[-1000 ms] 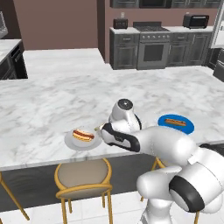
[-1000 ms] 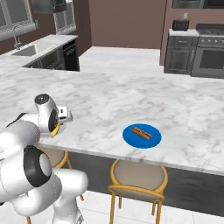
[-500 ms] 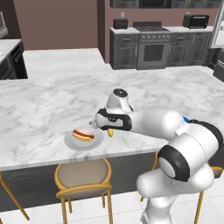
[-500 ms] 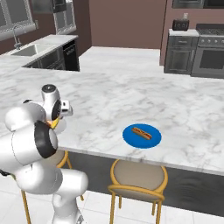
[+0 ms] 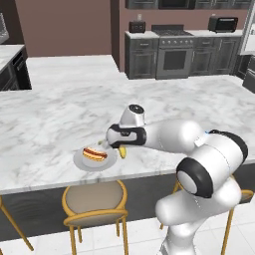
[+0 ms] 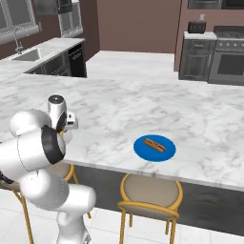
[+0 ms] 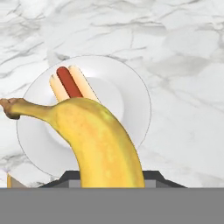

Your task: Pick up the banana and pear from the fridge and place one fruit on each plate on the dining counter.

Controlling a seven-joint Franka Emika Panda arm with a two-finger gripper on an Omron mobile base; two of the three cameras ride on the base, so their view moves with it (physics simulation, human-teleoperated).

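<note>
**Over the pale plate, banana in the grip**

Above the dining counter (image 5: 60, 119) the arm reaches out low and left, and the gripper (image 5: 115, 144) hangs just beside the pale plate (image 5: 79, 162), near the counter's front edge. It is clamped tight on the banana (image 5: 122, 151), whose yellow end pokes out beneath the hand, just clear of the plate's right rim. In the hand view the banana (image 7: 98, 144) fills the foreground, rising from between the fingers with its brown stem curling off to the left, and behind it sits the pale plate (image 7: 131, 100) on the veined marble. There's a hot dog (image 7: 70, 83) on that plate, red sausage in a light bun, lying toward the far side; the left base view shows the same hot dog (image 5: 94, 153) across the plate's middle.

Swing to the right base view: the blue plate (image 6: 143, 151) rests further along the counter, well apart from the hand, also near the front edge, and it carries a hot dog of its own (image 6: 154, 144). The gripper (image 6: 66, 127) there is tucked close behind the robot's white shoulder, and only a small bit of the fruit can be made out from this side.

Gold-legged stools (image 5: 94, 204) stand under the counter's overhang. Beyond the marble, a stove (image 5: 173, 55) sits among dark cabinets against the back wall.
</note>
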